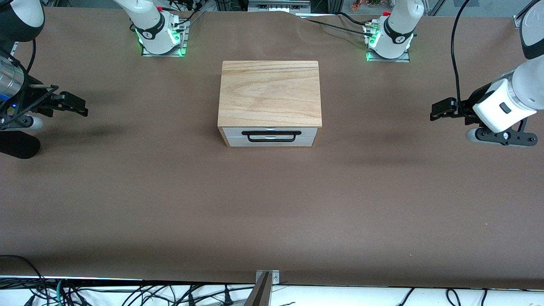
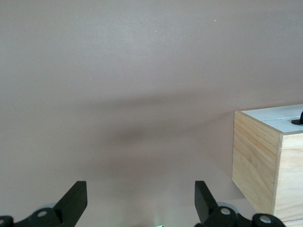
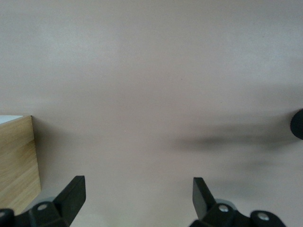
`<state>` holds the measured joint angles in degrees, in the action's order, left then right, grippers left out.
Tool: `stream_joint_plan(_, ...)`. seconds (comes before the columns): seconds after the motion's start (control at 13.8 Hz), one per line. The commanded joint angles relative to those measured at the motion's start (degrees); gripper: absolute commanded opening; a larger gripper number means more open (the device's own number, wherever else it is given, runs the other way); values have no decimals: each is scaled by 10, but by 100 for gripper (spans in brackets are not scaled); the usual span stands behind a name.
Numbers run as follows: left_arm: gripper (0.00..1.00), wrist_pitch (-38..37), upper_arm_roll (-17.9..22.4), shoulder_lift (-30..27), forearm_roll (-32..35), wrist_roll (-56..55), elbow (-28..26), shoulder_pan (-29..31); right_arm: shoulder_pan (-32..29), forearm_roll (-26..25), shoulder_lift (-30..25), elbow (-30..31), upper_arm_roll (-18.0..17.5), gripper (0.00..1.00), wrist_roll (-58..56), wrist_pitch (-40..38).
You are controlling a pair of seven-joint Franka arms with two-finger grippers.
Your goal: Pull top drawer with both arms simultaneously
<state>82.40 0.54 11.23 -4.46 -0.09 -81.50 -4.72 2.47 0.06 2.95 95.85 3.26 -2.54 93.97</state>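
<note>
The top drawer (image 1: 306, 132) is pushed shut in the light oak box (image 1: 270, 93) at the middle of the table; its white front and thin black bar handle (image 1: 268, 137) face the front camera. My left gripper (image 1: 434, 111) hovers open and empty over bare table toward the left arm's end, well apart from the box. My right gripper (image 1: 83, 109) hovers open and empty toward the right arm's end, equally apart. The left wrist view shows its open gripper (image 2: 140, 187), the box's side (image 2: 255, 156) and a bit of the handle (image 2: 298, 120). The right wrist view shows its open gripper (image 3: 138, 182) and a box corner (image 3: 16, 161).
Brown covering (image 1: 272, 204) spans the table. The arm bases (image 1: 161, 38) (image 1: 389, 40) stand farther from the front camera than the box. A black rounded object (image 1: 17, 145) lies at the right arm's end. A metal bracket (image 1: 267, 276) and cables sit at the near edge.
</note>
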Motion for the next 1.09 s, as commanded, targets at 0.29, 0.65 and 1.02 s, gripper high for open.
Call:
stream_joint_plan(0.29, 100, -11, -1, 9, -3, -6, 20, 2, -1, -3, -14, 14, 0, 100, -1, 11)
stream_joint_plan(0.65, 100, -11, -1, 9, -4, -6, 20, 3, -1, -3, -14, 14, 0, 100, 4, 7)
stream_joint_plan(1.02, 100, -11, -1, 9, -8, -6, 20, 3, -1, -3, -14, 14, 0, 100, 5, 8)
